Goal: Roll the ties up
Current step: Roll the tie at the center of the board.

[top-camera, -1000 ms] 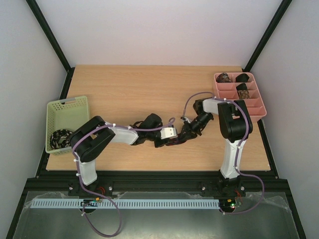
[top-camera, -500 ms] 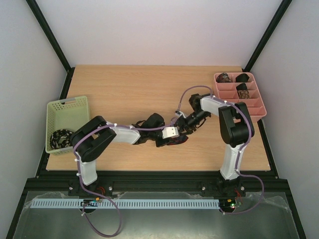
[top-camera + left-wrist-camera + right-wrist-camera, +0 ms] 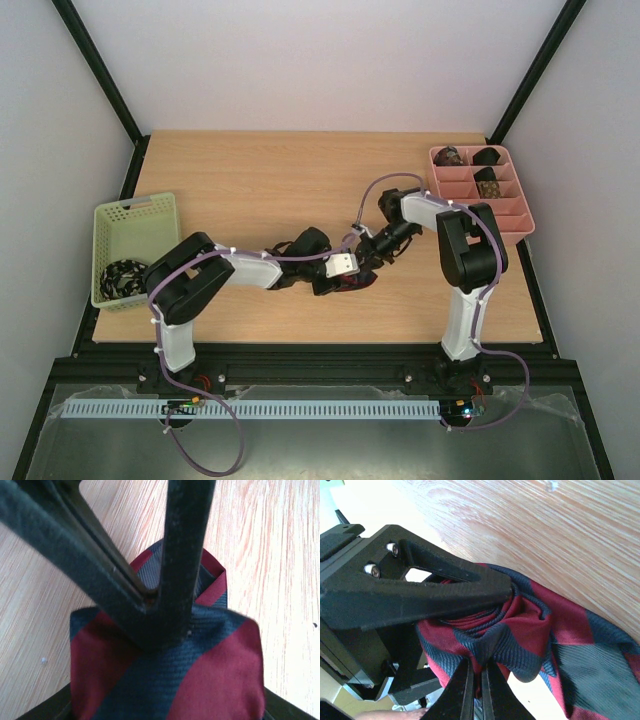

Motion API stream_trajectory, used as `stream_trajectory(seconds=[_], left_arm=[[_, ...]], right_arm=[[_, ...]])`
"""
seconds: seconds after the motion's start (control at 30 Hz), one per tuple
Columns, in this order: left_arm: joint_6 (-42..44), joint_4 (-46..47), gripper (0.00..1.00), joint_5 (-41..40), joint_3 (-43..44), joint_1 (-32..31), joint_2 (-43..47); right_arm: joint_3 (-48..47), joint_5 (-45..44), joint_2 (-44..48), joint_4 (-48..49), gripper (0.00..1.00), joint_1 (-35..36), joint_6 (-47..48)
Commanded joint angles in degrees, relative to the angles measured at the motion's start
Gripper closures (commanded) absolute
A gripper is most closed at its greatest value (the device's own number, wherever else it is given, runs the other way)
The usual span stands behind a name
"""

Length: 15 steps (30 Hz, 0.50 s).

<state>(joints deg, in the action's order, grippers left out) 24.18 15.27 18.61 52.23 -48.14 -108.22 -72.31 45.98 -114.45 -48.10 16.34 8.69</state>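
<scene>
A dark red tie with navy stripes lies at the table's middle, partly coiled. My left gripper is open inside the coil; in the left wrist view its fingers stand apart inside the tie, which wraps round their tips. My right gripper is right beside it. In the right wrist view the right gripper is shut on a fold of the tie, next to the left gripper's black finger. The tie's loose end runs off to the lower right.
A pink divided tray at the back right holds four rolled ties. A pale green mesh basket at the left edge holds a black-white tie. Both arms meet at the table's middle.
My right gripper has moved left and back, closing in on my left gripper and the coil. In the last half second almost nothing has moved.
</scene>
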Motion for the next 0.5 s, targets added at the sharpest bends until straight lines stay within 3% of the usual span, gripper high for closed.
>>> stream_trajectory(seconds=[0.0, 0.2, 0.37, 0.4, 0.47], left_arm=[[-0.98, -5.74, 0.44, 1.75, -1.69, 0.85, -1.34], [-4.29, -0.70, 0.42, 7.39, -1.01, 0.85, -0.95], [-5.81, 0.99, 0.59, 7.89, 1.17, 0.59, -3.32], [-5.44, 0.62, 0.64, 7.04, 1.21, 0.39, -3.65], [-3.60, -0.86, 0.70, 5.54, 0.65, -0.10, -3.91]], right_arm=[[3.54, -14.93, -2.53, 1.26, 0.99, -1.48, 1.20], [4.86, -17.00, -2.53, 2.42, 0.99, -2.71, 2.21], [5.49, -17.50, -2.04, 3.09, 0.99, -2.65, 2.56], [5.21, -17.27, -1.90, 2.72, 0.97, -2.76, 2.61], [4.06, -15.68, -1.15, 0.89, 0.81, -3.52, 2.67]])
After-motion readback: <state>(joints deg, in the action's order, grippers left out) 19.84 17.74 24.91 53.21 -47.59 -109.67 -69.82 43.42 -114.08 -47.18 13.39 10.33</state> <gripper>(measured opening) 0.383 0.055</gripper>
